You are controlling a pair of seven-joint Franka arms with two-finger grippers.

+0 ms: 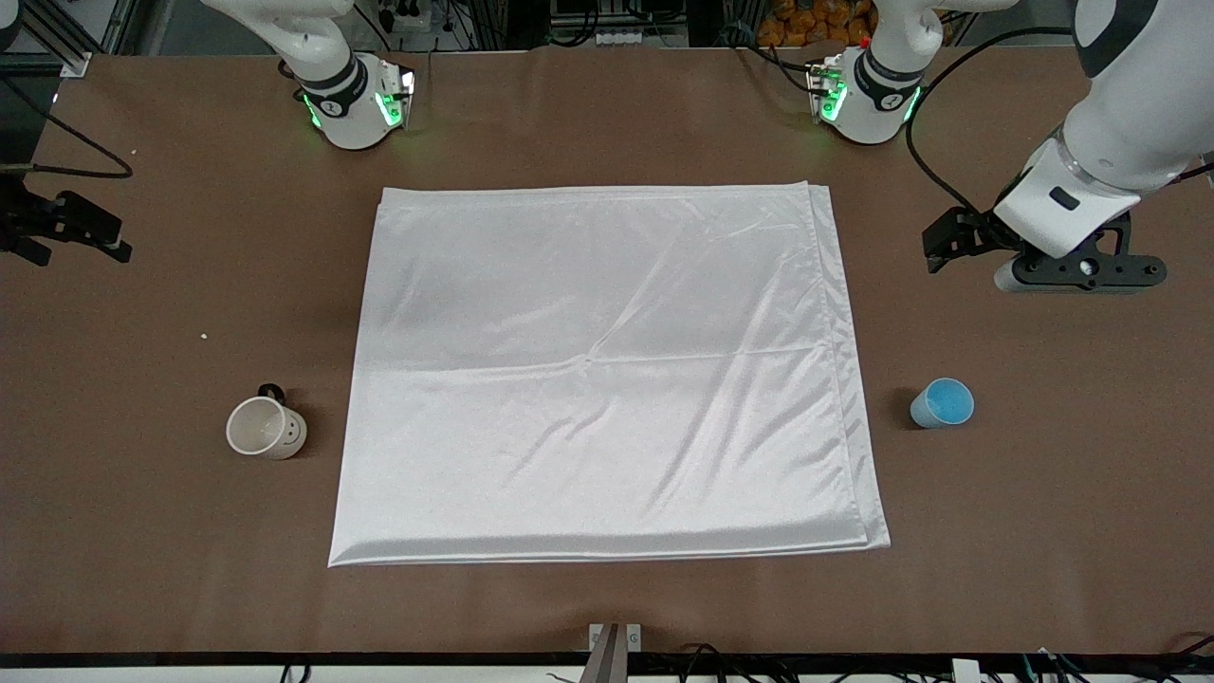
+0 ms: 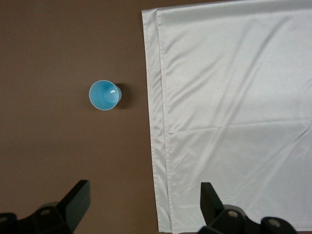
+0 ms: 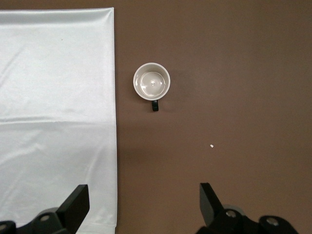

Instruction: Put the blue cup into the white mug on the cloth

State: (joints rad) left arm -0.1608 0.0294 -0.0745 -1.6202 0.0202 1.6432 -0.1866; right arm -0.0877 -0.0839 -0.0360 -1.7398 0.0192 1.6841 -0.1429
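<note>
The blue cup (image 1: pixel 942 403) stands upright on the bare brown table, beside the cloth's edge at the left arm's end; it also shows in the left wrist view (image 2: pixel 104 95). The white mug (image 1: pixel 266 429) stands upright on the table beside the cloth at the right arm's end, empty, its black handle showing in the right wrist view (image 3: pixel 152 81). The cloth (image 1: pixel 607 370) lies flat mid-table, with nothing on it. My left gripper (image 1: pixel 1062 270) (image 2: pixel 145 195) is open and empty over the table by the cloth's edge (image 2: pixel 234 97). My right gripper (image 1: pixel 66 228) (image 3: pixel 142 195) is open and empty over table and cloth edge (image 3: pixel 53 87).
A small white crumb (image 1: pixel 203 335) lies on the table, farther from the front camera than the mug. The arm bases (image 1: pixel 356 104) (image 1: pixel 868 100) stand along the table's back edge. A metal bracket (image 1: pixel 615 645) sits at the edge nearest the camera.
</note>
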